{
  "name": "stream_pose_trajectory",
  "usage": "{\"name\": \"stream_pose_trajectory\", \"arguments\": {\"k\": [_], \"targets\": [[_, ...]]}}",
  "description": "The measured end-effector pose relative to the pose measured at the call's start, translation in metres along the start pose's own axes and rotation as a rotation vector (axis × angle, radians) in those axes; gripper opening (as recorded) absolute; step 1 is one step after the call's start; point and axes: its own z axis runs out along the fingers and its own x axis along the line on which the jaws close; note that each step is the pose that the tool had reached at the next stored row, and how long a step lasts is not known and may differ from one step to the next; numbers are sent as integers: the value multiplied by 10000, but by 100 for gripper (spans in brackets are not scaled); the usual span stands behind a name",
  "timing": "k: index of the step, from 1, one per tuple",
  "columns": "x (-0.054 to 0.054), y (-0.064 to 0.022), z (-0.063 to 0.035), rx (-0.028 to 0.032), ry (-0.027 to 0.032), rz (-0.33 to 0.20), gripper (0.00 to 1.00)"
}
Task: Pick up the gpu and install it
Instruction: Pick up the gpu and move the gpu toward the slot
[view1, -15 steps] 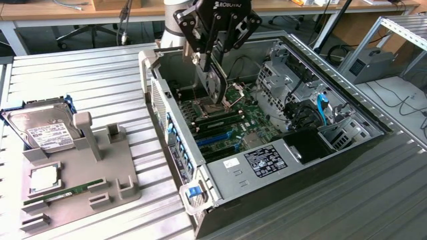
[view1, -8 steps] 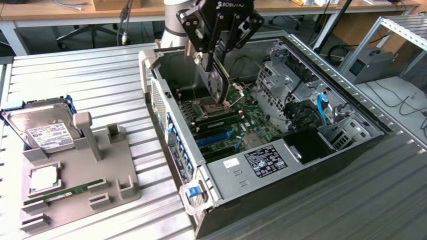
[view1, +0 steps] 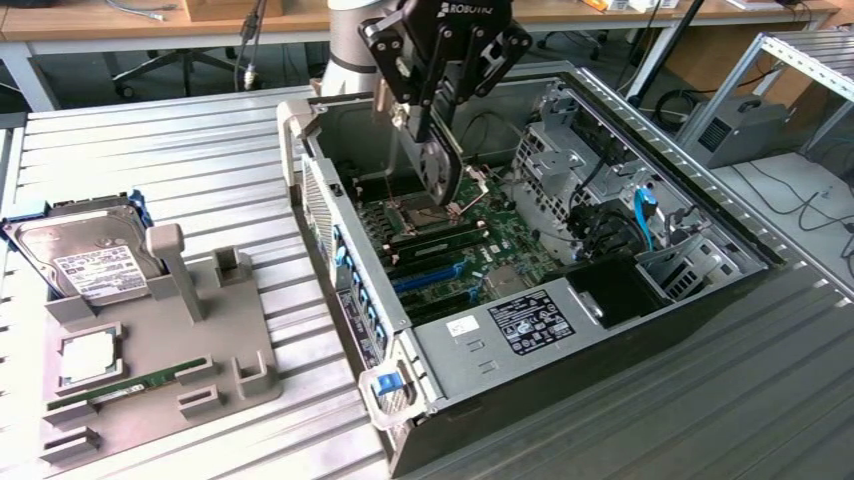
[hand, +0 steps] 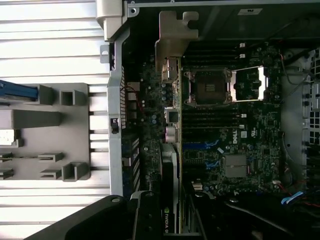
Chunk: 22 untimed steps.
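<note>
The ribbed metal tabletop carried an open computer case lying on its side, its motherboard facing up. To the exterior view's left of the case sat a gray parts holder. It held a silver hard drive at its far end, with a square processor chip and a narrow green memory stick nearer the camera.

Over the far end of the case hung the black gripper. Its fingers were closed on the upper edge of the gpu, which dangled on edge directly beneath, reaching down into the case near the processor socket.

In the wrist view the gpu ran edge-on away from the gripper. Its silver bracket sat at the far end, close to the case wall, and the motherboard spread out beside it. The card seemed to hang just clear of the board, though whether its lower edge touched a slot could not be told.
</note>
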Motion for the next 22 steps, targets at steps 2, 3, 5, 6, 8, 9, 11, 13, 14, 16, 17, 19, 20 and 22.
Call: {"name": "stream_pose_trajectory", "arguments": {"k": [2, 3, 5, 6, 8, 9, 11, 13, 14, 16, 17, 19, 20, 22], "targets": [[-8, 1, 0, 0, 0, 0, 27], [-16, 1, 0, 0, 0, 0, 27], [-43, 2, -1, 1, 2, 0, 27], [-56, 2, -1, 0, 3, 1, 27], [-83, 3, -1, 0, 5, 1, 27], [-97, 3, -2, 1, 7, 0, 27], [-118, 4, -2, 0, 8, 1, 27], [-135, 5, -2, 0, 8, 0, 27], [-145, 6, -2, 0, 8, 1, 27], [-166, 7, -3, 0, 8, 0, 27], [-177, 8, -3, 1, 8, 1, 27], [-198, 10, -3, 0, 9, 0, 27], [-207, 11, -3, 0, 9, 0, 27], [-228, 14, -4, 1, 9, 1, 27]]}}
